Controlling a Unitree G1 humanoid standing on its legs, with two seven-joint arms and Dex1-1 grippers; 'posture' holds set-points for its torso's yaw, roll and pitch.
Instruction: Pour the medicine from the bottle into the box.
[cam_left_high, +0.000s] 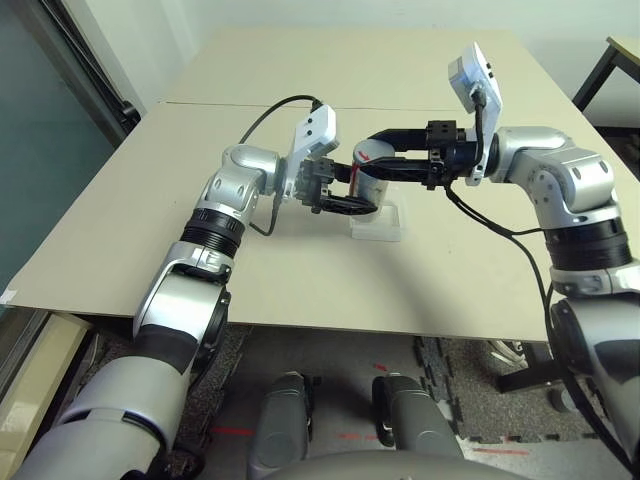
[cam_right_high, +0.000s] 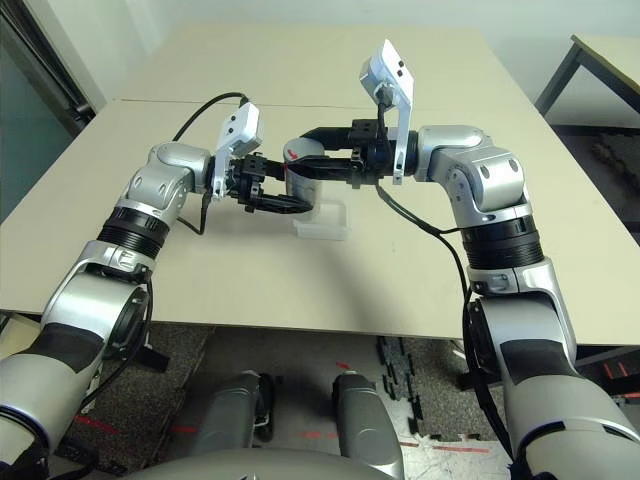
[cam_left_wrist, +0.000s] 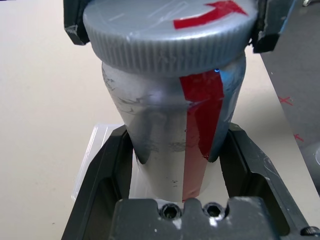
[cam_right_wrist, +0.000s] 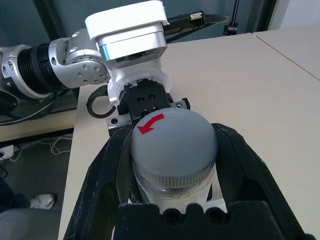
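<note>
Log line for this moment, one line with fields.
step: uncapping | left gripper: shut on bottle body | right gripper: shut on cap | box: on table, below bottle | pour: not started

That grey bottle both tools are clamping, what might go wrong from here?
The cap is still on the bottle, so nothing can pour until the right tool unscrews it. If the left tool slips on the body, the bottle may spin or drop onto the clear box beneath.
</note>
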